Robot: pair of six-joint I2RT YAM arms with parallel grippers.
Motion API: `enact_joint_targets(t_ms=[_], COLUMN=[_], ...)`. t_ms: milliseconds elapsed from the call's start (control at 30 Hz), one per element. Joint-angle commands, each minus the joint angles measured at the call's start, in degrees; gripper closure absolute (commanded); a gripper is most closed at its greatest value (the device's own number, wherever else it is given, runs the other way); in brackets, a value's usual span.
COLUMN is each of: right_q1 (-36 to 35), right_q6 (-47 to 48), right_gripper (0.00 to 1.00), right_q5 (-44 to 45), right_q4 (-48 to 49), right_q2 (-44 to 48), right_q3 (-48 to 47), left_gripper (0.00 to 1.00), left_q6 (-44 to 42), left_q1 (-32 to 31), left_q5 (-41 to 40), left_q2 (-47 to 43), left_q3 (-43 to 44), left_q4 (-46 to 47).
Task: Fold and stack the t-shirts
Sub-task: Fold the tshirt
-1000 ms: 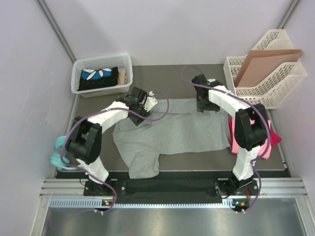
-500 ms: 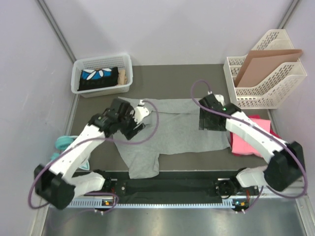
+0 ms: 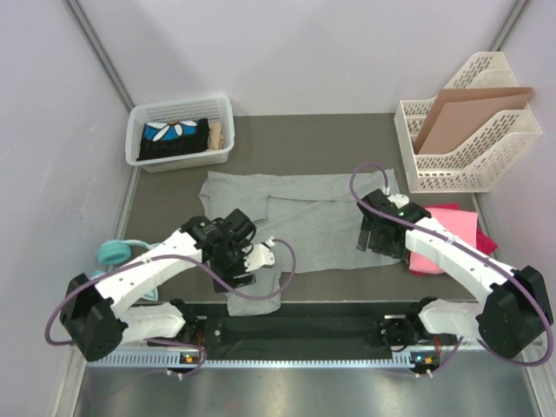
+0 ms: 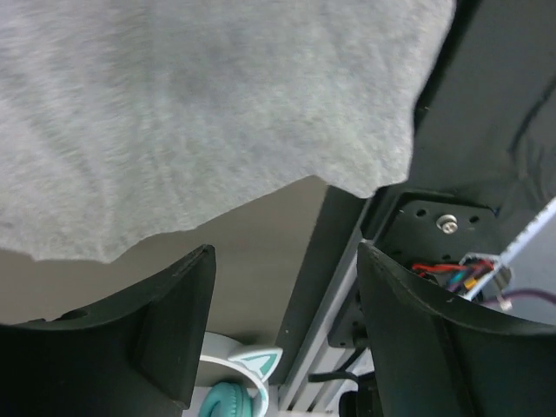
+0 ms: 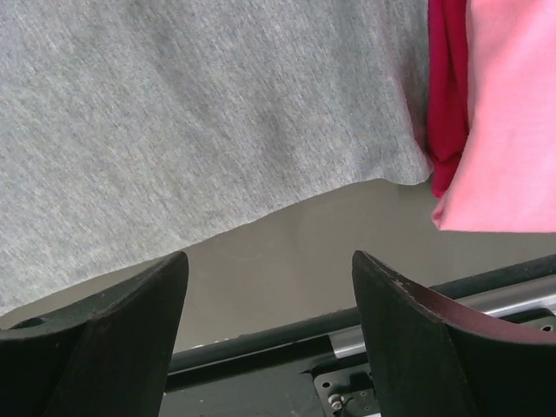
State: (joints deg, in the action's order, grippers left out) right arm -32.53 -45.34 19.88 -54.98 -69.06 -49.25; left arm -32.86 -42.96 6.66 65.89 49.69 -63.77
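The heather grey t-shirt [image 3: 308, 217] lies spread flat across the middle of the table, one part reaching toward the near edge [image 3: 254, 295]. My left gripper [image 3: 240, 263] hovers over its near-left part, open and holding nothing. In the left wrist view, my left gripper [image 4: 285, 252] hangs past the grey hem [image 4: 208, 130]. My right gripper [image 3: 380, 236] is over the shirt's near-right corner, also open and free of cloth. The right wrist view has my right gripper [image 5: 269, 256] just beyond the grey hem [image 5: 200, 113]. The pink t-shirt [image 5: 512, 113] lies over a magenta one [image 5: 445, 87], right of the grey shirt [image 3: 447, 239].
A white basket [image 3: 139, 152] with a dark printed item stands at the back left. A white file rack [image 3: 486, 165] holding a brown cardboard sheet [image 3: 465, 113] stands at the back right. Teal headphones [image 3: 111, 253] lie at the table's left edge. A metal rail [image 3: 304, 352] runs along the near edge.
Both arms have drawn back from the grey shirt's far edge to its near edge. The shirt's far-left part now lies spread out flat. Both grippers have opened wider.
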Motion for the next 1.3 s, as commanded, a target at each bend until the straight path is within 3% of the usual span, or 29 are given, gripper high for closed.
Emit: enact_joint_targets(t_ms=[0, 167, 300, 733, 900, 1267], right_q1=[-0.8, -0.7, -0.8, -0.9, -0.9, -0.9], right_q6=[-2.3, -3.4, -4.5, -5.7, -6.1, -5.1], right_gripper=[0.23, 0.18, 0.19, 0.19, 0.20, 0.19], right_q5=[2.5, 2.8, 2.2, 2.2, 2.0, 1.3], right_q4=[-1.5, -3.2, -3.5, -4.1, -3.7, -3.2], right_q2=[0.1, 1.2, 1.4, 3.5, 3.4, 3.6], right_q3=[-1.4, -1.5, -0.6, 1.1, 1.4, 2.0], left_gripper=[0.27, 0.18, 0.18, 0.23, 0.25, 0.39], left_q6=[-0.2, 2.9, 3.1, 3.9, 4.0, 3.9], left_q1=[-5.7, -10.2, -12.5, -21.8, -22.8, -23.7], left_q5=[1.4, 2.1, -1.8, -11.8, -9.6, -4.9], left_q2=[3.6, 1.8, 2.0, 6.8, 10.3, 10.8], left_q3=[2.5, 1.8, -1.4, -6.1, -5.2, -5.4], left_q4=[-7.3, -7.9, -5.1, 6.5, 9.4, 4.7])
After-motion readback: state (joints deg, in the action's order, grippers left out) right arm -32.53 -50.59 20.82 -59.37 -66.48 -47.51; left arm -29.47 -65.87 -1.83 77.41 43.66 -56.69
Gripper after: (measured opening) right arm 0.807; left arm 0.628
